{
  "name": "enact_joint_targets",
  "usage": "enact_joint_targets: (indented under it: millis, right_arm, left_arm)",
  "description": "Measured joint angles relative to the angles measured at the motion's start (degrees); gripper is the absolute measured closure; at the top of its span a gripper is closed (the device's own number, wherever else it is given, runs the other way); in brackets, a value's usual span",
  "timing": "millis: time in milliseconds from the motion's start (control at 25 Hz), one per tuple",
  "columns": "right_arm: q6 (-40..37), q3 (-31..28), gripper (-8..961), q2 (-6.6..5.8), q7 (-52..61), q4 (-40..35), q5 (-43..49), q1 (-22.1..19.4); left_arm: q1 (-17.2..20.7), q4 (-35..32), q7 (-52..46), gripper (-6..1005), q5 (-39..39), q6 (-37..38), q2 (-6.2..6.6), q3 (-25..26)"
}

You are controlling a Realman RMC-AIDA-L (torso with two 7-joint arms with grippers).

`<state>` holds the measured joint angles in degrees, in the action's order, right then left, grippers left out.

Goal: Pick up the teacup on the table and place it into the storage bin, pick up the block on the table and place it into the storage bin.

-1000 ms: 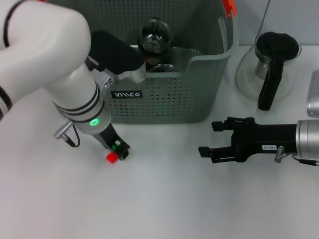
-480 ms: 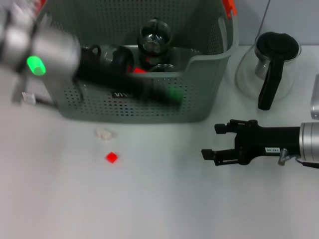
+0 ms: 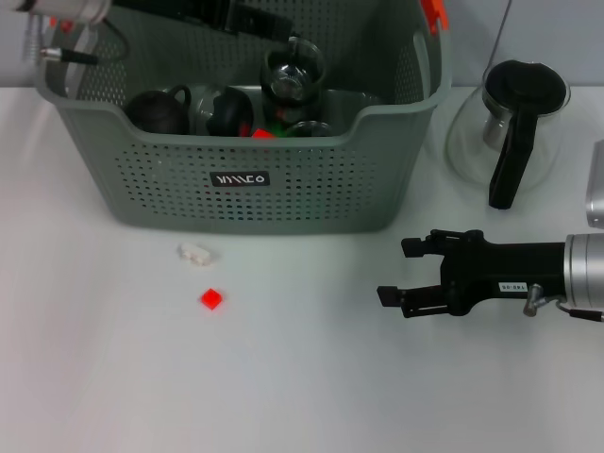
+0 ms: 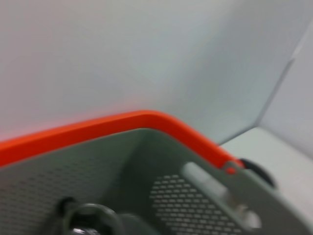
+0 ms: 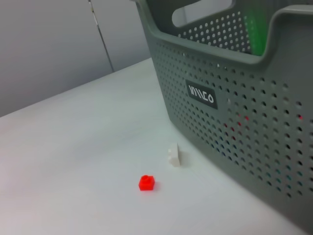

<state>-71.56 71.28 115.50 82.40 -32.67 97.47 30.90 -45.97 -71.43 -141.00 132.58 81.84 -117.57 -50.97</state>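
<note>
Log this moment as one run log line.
left claw: over storage bin, grip state unclear | right claw: open, low over table | red block: on table | white block: on table

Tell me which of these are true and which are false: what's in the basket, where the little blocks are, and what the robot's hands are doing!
1. The red block lies on the table, outside the storage bin. True.
2. The right hand is holding the red block. False: it hovers open and empty above the table, well away from the block.
3. A small white block lies between the red block and the bin's front wall. True.
4. The storage bin is empty. False: dark teapots and glass cups sit inside.
5. The glass pitcher with the black handle stands inside the bin. False: it stands on the table beside the bin.
6. The left hand is up over the bin. True.
</note>
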Motion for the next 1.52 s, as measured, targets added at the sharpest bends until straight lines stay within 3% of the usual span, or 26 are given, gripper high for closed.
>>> enact_joint_targets:
  millis: [200, 320, 400, 560, 640, 720, 920, 1160, 1520]
  right_arm:
    - [-0.61, -0.14, 8, 0.01, 0.32, -0.11, 0.0, 0.02]
    - [-0.92, -0.23, 9, -0.06, 0.64, -0.4, 0.0, -0.11]
    - [-0.95, -0.48, 9, -0.07, 0.71, -0.41, 0.0, -0.17]
    - [-0.95, -1.46, 9, -0.08, 0.73, -0.12, 0.0, -0.12]
    - [-0.93, -1.67, 9, -0.07, 0.74, -0.12, 0.0, -0.07]
    - [-0.84, -1.93, 9, -0.03, 0.74, -0.05, 0.0, 0.02]
    - [-0.64, -2.38, 9, 0.26, 0.74, 0.04, 0.0, 0.26]
    - [-0.54, -2.93, 8, 0.34, 0.91, 0.04, 0.0, 0.5]
    - [-0.69, -2.95, 8, 0.33, 1.53, -0.1, 0.0, 0.67]
  left_arm:
    - [-1.29, -2.03, -0.44, 438, 3.98, -2.61, -1.09, -1.55]
    - [-0.32, -6.58, -0.03, 298, 0.84, 2.55, -1.41, -1.42]
    - [1.77, -10.3, 2.01, 205, -3.57, 7.76, -2.03, -1.24]
    - [8.27, -16.95, 9.64, 100, -14.24, 22.32, -4.63, -2.07]
    - [11.82, -19.41, 12.14, 47, -15.08, 26.89, -5.99, -4.26]
    - [15.27, -20.56, 14.04, 51, -13.82, 28.3, -6.57, -8.44]
    - [18.59, -17.02, 14.17, 60, -2.72, 26.84, -7.2, -14.61]
    - [15.47, -7.37, 8.67, 72, 10.16, 19.24, -6.8, -17.36]
    - [13.38, -2.61, 1.52, 89, 22.77, 6.48, -6.94, -25.92]
